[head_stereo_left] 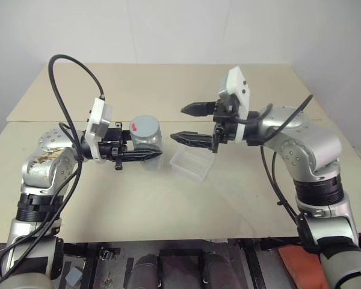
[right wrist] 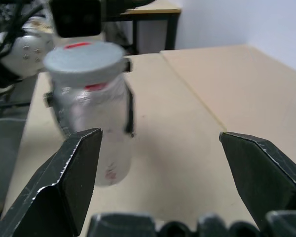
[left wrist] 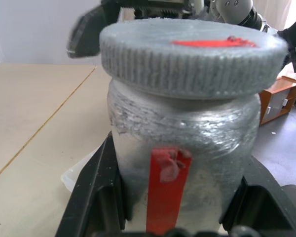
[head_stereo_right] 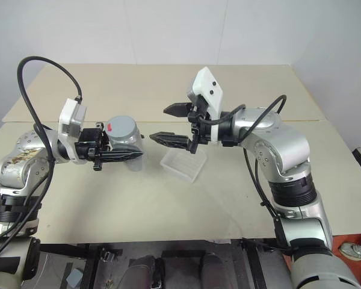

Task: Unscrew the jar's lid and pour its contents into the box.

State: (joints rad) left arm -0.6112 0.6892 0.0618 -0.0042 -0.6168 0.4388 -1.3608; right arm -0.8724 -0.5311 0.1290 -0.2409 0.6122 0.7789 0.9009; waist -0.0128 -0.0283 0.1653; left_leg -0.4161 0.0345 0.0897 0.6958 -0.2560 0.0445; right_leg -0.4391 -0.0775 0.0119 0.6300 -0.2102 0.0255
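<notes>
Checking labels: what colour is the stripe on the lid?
Red, on the grey lid; clearest in the left wrist view.

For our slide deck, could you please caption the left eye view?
Left gripper holds the lidded jar upright; open right gripper faces it above the box.

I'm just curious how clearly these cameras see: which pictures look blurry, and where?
Right wrist view: the clear plastic jar with a red stripe and its round grey lid look smeared, while the beige table beyond is crisper. Left wrist view: the jar is soft up close. Left eye view: even light, faint shadows under the translucent whitish box.
</notes>
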